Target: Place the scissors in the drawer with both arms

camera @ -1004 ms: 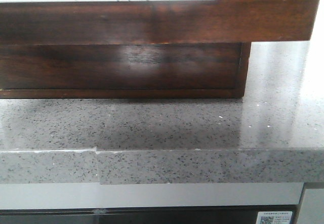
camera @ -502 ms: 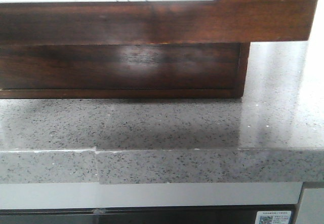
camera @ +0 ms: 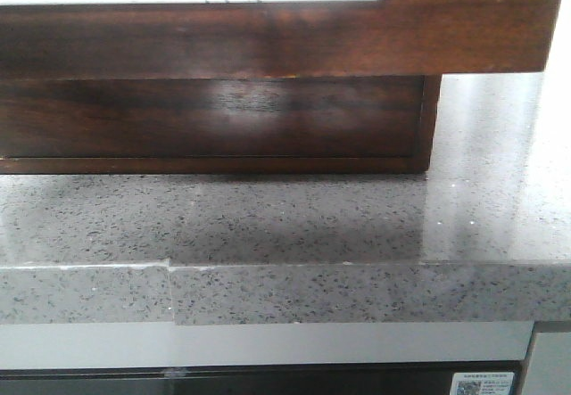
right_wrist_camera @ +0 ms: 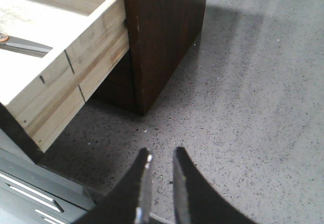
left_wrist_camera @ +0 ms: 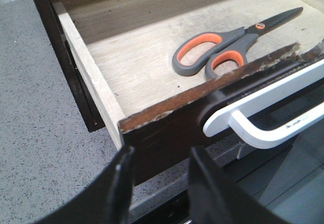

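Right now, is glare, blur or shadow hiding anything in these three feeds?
Front view: the drawer cutout is blown out white, with a soft sheen on the wood below; the counter is sharp. Left wrist view: the drawer floor is evenly lit, the scissors are clear, the left claw is blurred. Right wrist view: the drawer interior is overexposed, and the right claw is soft.
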### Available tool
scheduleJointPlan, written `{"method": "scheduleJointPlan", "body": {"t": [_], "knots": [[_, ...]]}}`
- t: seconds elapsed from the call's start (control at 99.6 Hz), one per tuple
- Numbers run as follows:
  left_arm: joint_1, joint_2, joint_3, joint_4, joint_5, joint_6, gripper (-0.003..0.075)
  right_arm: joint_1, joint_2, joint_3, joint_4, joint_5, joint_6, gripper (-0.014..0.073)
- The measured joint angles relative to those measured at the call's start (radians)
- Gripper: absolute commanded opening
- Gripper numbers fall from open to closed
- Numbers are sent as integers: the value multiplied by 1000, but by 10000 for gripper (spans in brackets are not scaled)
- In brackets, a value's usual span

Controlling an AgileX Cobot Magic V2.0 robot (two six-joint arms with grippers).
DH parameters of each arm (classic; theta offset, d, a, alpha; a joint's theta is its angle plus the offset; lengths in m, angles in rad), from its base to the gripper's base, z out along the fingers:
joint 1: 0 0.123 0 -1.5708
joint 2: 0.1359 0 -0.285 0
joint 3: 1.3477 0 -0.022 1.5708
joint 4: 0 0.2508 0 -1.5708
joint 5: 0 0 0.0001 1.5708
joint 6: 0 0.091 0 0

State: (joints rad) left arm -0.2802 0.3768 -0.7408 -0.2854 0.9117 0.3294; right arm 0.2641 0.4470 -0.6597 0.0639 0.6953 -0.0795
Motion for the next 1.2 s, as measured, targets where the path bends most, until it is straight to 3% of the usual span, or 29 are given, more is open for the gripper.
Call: {"method": "scheduleJointPlan", "body": {"t": [0.151,0.903,0.974,1.205], "knots": [[0,0,0,0,0,0,-21,0,0,0,-2,-2,0,-69],[0,-2,17,32,-8,-2,-20,0,0,0,-7,-4,2,-69],[0,-20,64,89,-62,-27,-20,0,0,0,-7,-4,2,-69],[76,-183,390,215,-436,-176,-20,0,0,0,-7,-4,2,-69]]}}
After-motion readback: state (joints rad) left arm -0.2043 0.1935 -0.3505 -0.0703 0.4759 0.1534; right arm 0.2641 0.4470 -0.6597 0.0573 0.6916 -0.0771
